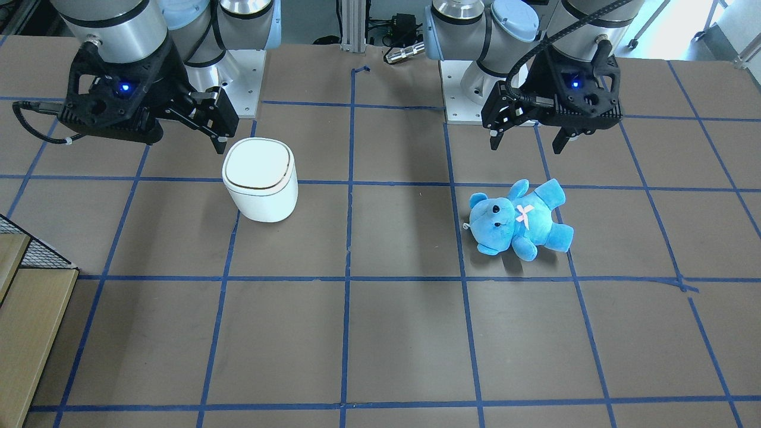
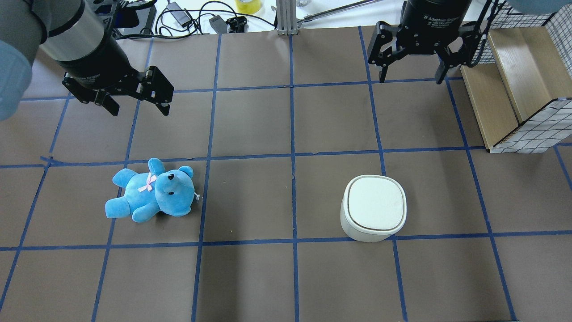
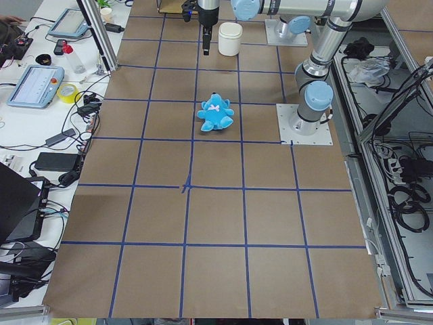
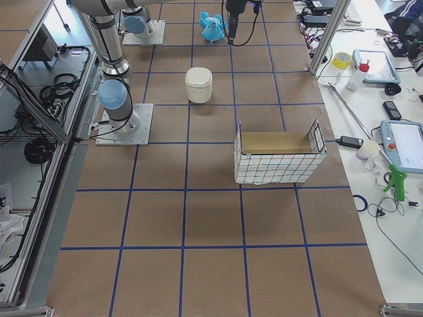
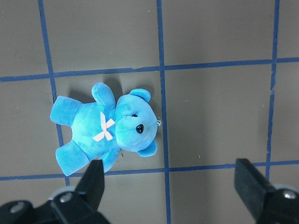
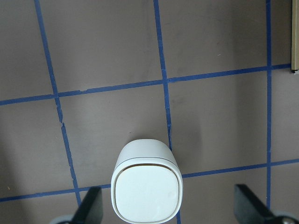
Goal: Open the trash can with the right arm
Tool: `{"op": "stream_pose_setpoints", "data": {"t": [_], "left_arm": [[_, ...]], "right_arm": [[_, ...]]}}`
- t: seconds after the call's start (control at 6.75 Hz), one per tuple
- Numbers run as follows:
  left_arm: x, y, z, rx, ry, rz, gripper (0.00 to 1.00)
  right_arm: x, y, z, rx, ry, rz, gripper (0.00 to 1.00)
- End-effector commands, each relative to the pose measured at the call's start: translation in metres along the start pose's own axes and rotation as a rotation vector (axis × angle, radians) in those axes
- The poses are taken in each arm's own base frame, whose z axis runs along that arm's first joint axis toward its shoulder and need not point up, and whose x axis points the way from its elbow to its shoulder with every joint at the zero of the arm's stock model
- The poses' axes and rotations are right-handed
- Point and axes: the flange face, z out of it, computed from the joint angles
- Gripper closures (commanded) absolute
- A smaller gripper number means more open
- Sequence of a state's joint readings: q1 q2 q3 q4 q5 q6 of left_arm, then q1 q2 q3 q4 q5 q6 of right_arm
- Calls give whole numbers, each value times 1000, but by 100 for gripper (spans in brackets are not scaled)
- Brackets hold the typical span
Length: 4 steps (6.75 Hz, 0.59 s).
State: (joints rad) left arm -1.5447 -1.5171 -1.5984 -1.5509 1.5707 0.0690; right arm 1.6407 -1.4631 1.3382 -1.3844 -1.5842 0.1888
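The trash can [image 2: 373,208] is a small white bin with its flat lid shut, standing upright on the brown table. It also shows in the front view [image 1: 260,178] and the right wrist view [image 6: 146,191]. My right gripper [image 2: 410,74] is open and empty. It hangs above the table, well beyond the bin from the robot's side and apart from it. In the right wrist view the bin sits low between the right gripper's open fingers [image 6: 91,207]. My left gripper [image 2: 139,109] is open and empty above the blue teddy bear [image 2: 152,192].
The teddy bear [image 5: 107,128] lies on its back on the robot's left side. A wire-mesh basket with wooden boards [image 2: 514,89] stands at the table's right edge near my right gripper. Blue tape lines grid the table.
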Motion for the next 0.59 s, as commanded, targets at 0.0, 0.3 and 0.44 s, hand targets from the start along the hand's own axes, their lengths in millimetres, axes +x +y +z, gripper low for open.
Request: {"op": "stream_pose_setpoints", "data": {"t": [0.0,0.3,0.44], "left_arm": [[0,0,0,0,0,0,0],[0,0,0,0,1,0,0],[0,0,0,0,1,0,0]], "right_arm": [[-1,1,-9,35,-19,0,0],[-3,1,-5,44,-16,4,0],[-3,1,-4,41,-15,4,5]]}}
